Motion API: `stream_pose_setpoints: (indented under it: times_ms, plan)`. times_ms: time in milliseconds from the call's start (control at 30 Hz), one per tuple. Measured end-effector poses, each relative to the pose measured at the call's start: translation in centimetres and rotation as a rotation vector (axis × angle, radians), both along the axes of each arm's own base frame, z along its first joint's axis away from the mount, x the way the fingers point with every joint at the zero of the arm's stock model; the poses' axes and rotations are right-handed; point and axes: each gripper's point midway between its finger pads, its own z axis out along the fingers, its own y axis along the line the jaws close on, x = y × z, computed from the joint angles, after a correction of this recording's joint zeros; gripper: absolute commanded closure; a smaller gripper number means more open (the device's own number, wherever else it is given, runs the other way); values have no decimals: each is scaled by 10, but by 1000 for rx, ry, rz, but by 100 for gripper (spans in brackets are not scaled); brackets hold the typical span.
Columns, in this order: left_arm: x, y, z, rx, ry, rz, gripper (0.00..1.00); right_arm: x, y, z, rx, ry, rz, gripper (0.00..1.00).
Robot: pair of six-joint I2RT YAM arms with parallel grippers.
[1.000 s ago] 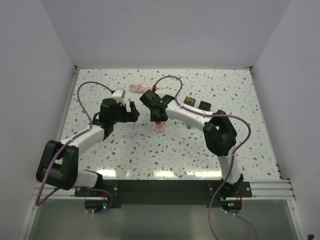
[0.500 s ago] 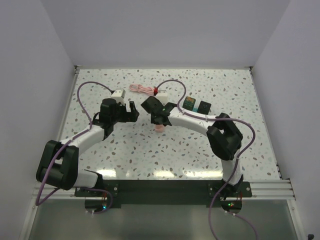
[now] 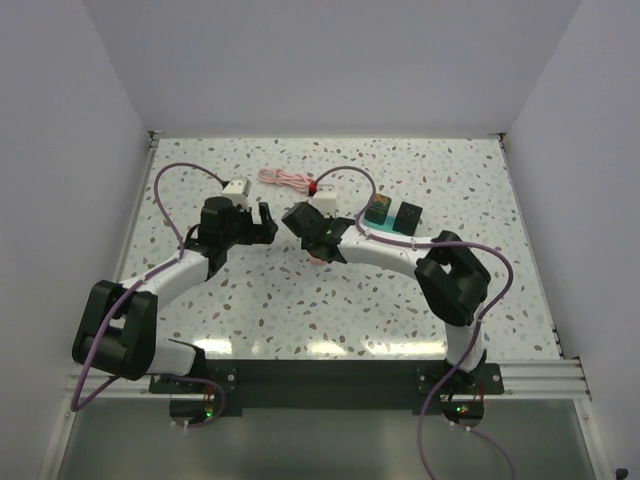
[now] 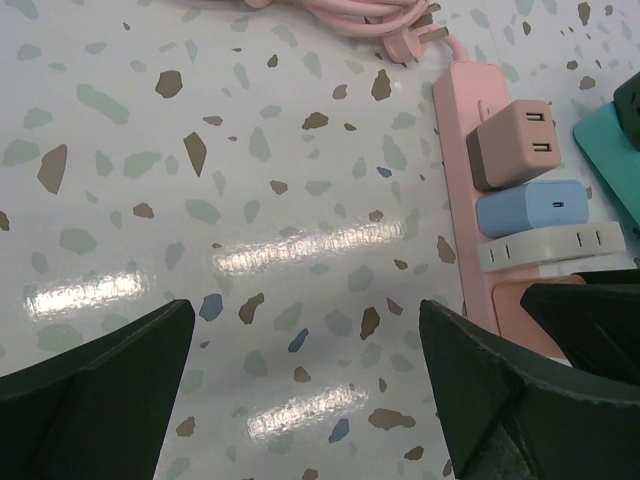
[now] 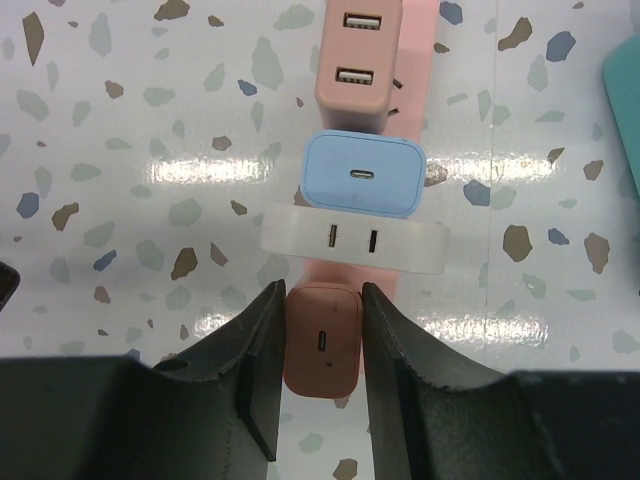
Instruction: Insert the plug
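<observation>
The plug point(image 5: 352, 240) is a small salmon-pink plastic block with rounded corners and 1 short dark slot in its upward face. It is held in the right gripper at the end of the pink power strip point(image 5: 415, 30), and is narrower than its neighbour. In the right wrist view an off-white block stands just beside it at 12 o'clock. Whether its pins are fully seated cannot be told.
</observation>
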Motion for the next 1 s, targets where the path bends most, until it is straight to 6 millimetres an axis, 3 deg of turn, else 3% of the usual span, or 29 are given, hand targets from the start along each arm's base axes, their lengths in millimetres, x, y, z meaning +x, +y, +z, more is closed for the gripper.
stream_pose_setpoints:
  times_ms: [633,867,933,1000]
  plan:
    - [0,0,0,6,-1,-3,0,-2,1,-11,66,-118,-62,100]
    - [0,0,0,6,-1,-4,0,-1,2,2,68,-127,-53,100]
    - [0,0,0,6,-1,-3,0,-1,3,4,58,-125,-46,93]
    - [0,1,0,7,-2,-2,0,-1,3,7,43,-118,-31,77]
